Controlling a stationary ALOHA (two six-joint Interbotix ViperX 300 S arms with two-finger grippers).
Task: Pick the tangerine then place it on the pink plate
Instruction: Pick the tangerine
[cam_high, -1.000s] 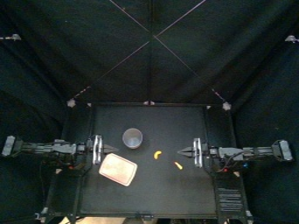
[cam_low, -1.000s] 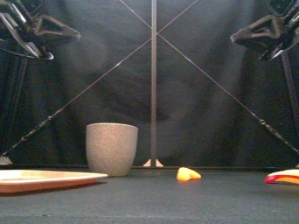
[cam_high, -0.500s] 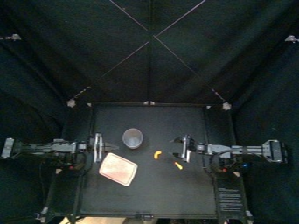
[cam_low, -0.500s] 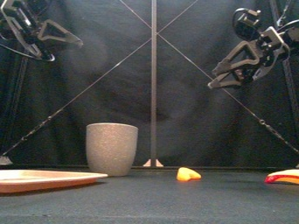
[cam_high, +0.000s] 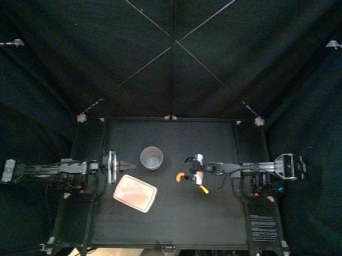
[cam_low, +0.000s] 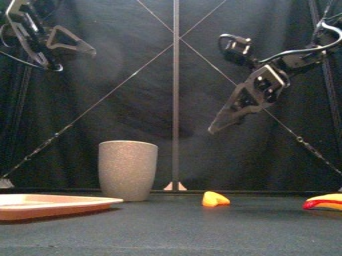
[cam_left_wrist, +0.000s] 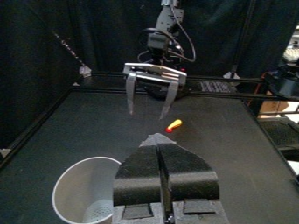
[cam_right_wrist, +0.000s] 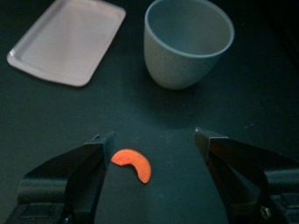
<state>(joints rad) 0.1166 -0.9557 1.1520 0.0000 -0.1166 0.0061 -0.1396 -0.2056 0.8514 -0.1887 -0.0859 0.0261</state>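
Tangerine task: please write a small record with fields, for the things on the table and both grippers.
tangerine: orange segment on the table, not held
right gripper: open, above the tangerine, not touching
left gripper: shut, rests at the table's left
pink plate: flat, front left of the tangerine
grey cup: upright, behind the plate
other toy: yellow and red, right of the tangerine

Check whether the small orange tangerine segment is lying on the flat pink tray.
No, the small orange tangerine segment lies on the bare black table, clear of the flat pink tray.
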